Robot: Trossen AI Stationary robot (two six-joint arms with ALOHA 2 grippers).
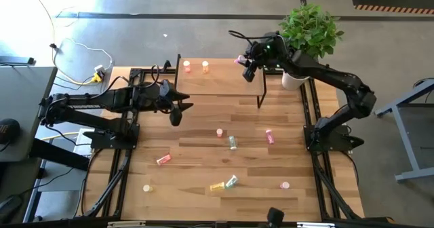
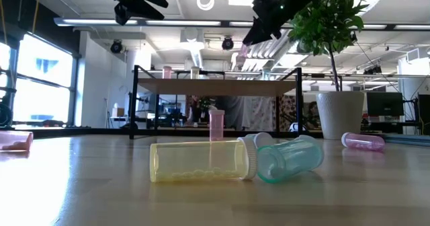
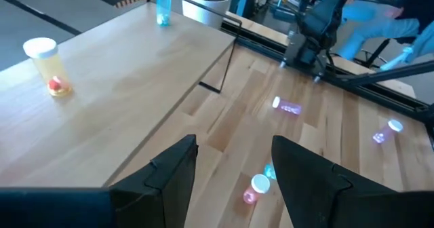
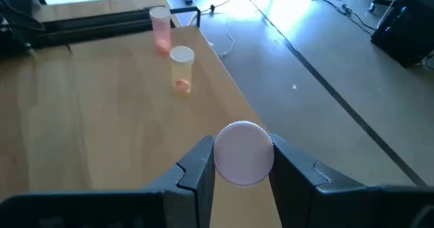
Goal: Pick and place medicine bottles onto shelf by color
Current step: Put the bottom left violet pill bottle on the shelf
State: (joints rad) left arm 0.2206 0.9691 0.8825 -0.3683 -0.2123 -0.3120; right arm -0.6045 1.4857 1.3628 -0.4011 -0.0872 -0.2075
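The shelf stands at the table's far middle, with two medicine bottles upright on its far left part. They also show in the right wrist view. My right gripper hangs above the shelf's far right part, shut on a pink bottle. My left gripper hovers open over the table by the shelf's near left corner, with nothing between its fingers. Several more bottles lie or stand on the tabletop. My right gripper pinches the pink bottle between its two fingers, at the sides just beneath its pale cap. The cap faces back toward the wrist and hides the body. The fingers slant down from the table's right side. The bottle is lifted clear above the shelf board.
A potted plant stands by the shelf's far right corner, close behind my right arm. Loose bottles are scattered over the table's middle and near part: pink, green, yellow. Bare wood lies between the shelf and these.
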